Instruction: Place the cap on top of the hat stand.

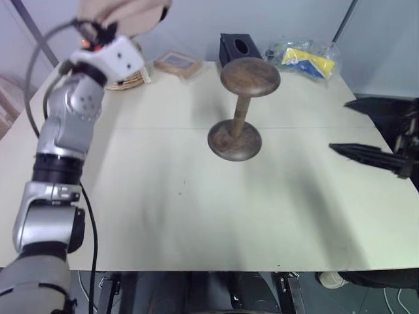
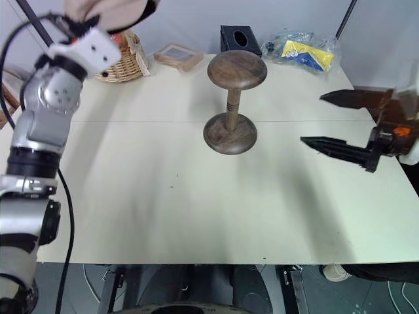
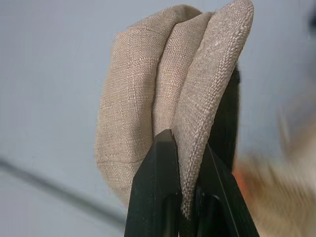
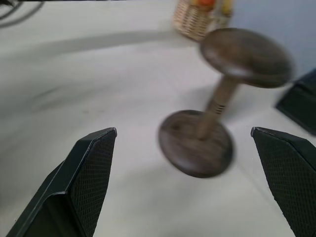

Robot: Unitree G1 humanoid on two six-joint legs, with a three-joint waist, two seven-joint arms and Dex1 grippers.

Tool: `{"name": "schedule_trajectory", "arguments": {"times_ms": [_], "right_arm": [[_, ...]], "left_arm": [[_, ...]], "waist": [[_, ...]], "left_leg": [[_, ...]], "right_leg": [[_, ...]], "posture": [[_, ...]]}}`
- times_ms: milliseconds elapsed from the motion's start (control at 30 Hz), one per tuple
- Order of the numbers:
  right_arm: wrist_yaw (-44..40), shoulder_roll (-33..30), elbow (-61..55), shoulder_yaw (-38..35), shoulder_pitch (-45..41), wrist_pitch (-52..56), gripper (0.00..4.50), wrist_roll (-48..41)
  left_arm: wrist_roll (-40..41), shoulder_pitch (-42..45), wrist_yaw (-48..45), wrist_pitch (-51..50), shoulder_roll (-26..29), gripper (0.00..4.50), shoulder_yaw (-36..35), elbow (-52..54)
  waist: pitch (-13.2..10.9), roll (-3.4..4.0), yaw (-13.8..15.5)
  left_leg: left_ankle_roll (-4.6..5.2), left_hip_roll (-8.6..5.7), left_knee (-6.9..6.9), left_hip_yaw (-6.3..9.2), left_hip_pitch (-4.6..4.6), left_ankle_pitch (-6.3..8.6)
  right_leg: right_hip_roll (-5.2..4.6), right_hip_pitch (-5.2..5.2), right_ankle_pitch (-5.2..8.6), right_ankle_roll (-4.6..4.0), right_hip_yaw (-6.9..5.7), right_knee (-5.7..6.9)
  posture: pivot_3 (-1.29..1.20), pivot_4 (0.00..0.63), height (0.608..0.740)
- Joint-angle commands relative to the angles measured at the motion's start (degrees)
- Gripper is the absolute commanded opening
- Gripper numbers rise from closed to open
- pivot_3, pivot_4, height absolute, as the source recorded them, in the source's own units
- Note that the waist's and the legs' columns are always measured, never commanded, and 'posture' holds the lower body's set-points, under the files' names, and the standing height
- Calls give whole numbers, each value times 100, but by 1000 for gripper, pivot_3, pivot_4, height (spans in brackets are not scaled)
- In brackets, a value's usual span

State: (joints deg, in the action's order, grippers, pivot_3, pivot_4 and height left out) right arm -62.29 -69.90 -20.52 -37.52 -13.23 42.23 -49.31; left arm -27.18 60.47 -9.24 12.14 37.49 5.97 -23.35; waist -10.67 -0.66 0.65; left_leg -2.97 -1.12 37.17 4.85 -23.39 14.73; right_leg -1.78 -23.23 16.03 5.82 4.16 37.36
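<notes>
The beige fabric cap (image 3: 163, 89) hangs folded, high above the table's far left corner (image 1: 124, 12). My left gripper (image 3: 185, 140) is shut on its edge, with black fingers (image 3: 158, 168) pinching the cloth from both sides. The dark brown hat stand (image 1: 250, 75) stands upright at the middle of the table's far half, with nothing on its domed top; its disc base (image 1: 234, 140) rests on the tabletop. The cap is well to the left of the stand and higher than it. My right gripper (image 2: 313, 119) hovers open to the right of the stand, fingers wide apart and pointing toward it.
Along the far edge of the pale table (image 2: 163, 216) are a wicker basket (image 2: 124, 65), a flat wooden frame (image 2: 178, 57), a black box (image 2: 239, 38) and a plastic bag with yellow and blue contents (image 2: 304, 51).
</notes>
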Motion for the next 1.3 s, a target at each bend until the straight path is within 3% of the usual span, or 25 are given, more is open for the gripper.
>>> {"name": "schedule_trajectory", "arguments": {"times_ms": [33, 233, 533, 800, 1100, 1133, 1300], "right_arm": [[-28, -155, 183, -428, -181, -57, 4500, 58], [54, -173, 213, -696, -198, 161, 4500, 22], [318, 9, -149, -775, -112, 467, 4500, -117], [513, 88, -240, -635, -172, 489, 4500, -170], [600, 151, -346, -490, -124, 412, 4500, -135], [587, 151, -360, -473, -101, 393, 4500, -112], [407, 111, -445, -310, 139, 145, 4500, 185]], "left_arm": [[235, 376, -170, 681, -178, 23, 145, 169], [450, 422, -650, 1460, -533, 23, 474, 530], [1047, -21, -1721, 2544, -384, 23, 757, 436], [2146, -34, -3066, 2901, -502, 23, 871, 108], [2049, -324, -4268, 2998, -364, 23, 1319, 122], [2081, -348, -4339, 2993, -357, 734, 1324, 124], [2099, -375, -4472, 2839, -345, 3032, 1262, 165]], "waist": [[0, 0, -4], [0, 1, -30], [1, 3, -43], [1, 3, -25], [1, 3, -15], [1, 3, -19], [1, 3, -23]], "left_leg": [[0, -1, -1, -1, 0, 0], [1, -5, -1, -4, 1, 0], [2, -5, 7, -6, 4, 0], [3, -5, 13, -5, 2, 0], [4, -6, 16, -5, 2, 0], [4, -6, 16, -5, 3, 0], [5, -5, 18, -5, 3, 1]], "right_leg": [[0, 0, 0, 0, 0, 0], [5, -1, 0, 0, 5, 2], [9, -2, 0, 0, 9, 14], [9, 0, 0, 0, 9, 15], [9, 1, 0, 0, 9, 15], [11, 1, 0, 0, 9, 16], [12, 1, 0, 0, 9, 17]], "posture": [[0, 150, 740], [0, 150, 740], [0, 150, 740], [0, 150, 740], [0, 150, 740], [0, 150, 740], [0, 150, 740]]}}
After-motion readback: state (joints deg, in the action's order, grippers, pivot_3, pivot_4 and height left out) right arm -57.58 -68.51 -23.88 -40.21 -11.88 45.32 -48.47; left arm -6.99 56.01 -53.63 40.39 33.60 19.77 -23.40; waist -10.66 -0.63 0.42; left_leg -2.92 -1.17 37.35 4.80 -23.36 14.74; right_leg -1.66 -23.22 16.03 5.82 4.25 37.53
